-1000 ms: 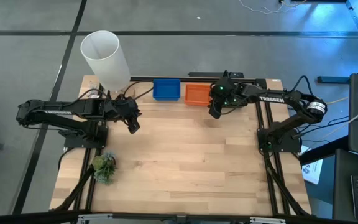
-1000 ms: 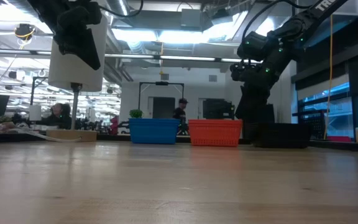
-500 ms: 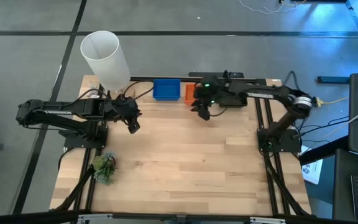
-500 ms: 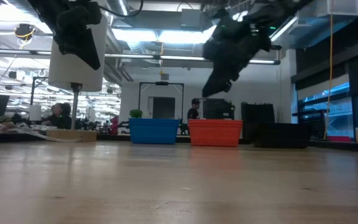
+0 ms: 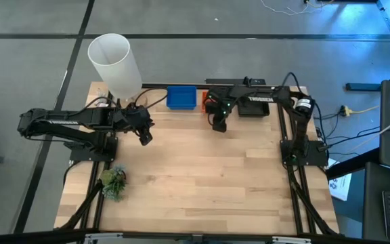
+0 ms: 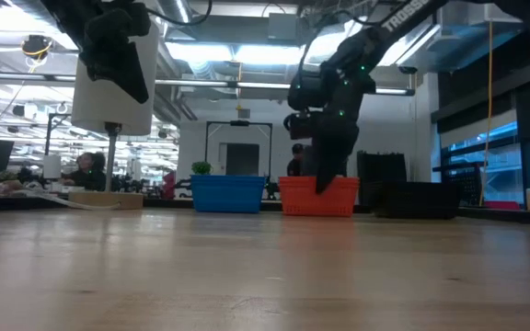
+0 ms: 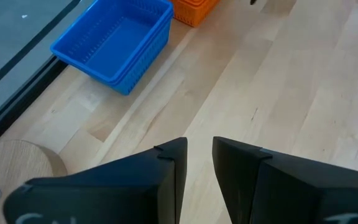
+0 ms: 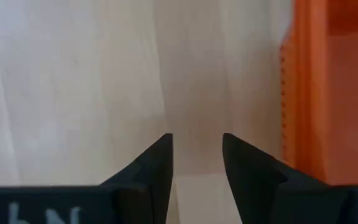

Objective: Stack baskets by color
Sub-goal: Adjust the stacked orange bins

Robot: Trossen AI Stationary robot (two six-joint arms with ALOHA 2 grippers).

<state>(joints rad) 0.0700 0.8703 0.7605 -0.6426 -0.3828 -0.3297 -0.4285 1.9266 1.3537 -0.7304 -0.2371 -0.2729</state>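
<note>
A blue basket (image 5: 181,97) (image 7: 114,43) and an orange basket (image 6: 297,196) (image 8: 309,93) stand side by side on their bottoms at the table's far edge. A black basket (image 6: 417,199) stands to the right of them. My right gripper (image 5: 219,125) (image 8: 196,162) points steeply down, just in front of the orange basket's near wall. It is open, with only bare table between its fingers. My left arm waits at the far left, its gripper (image 5: 144,137) (image 7: 199,165) raised above the wood, mostly shut and holding nothing.
A tall white cylinder (image 5: 114,64) stands at the far left corner, behind my left arm. A small green plant (image 5: 114,181) sits near the left edge. The middle and near half of the wooden table (image 5: 202,183) is bare. A person (image 6: 297,156) shows in the room behind.
My right gripper has swung from above the black basket toward the table's left. It has sunk and tipped to point more steeply down, ending beside the orange basket. Its fingers have stayed open. The baskets have kept their places.
</note>
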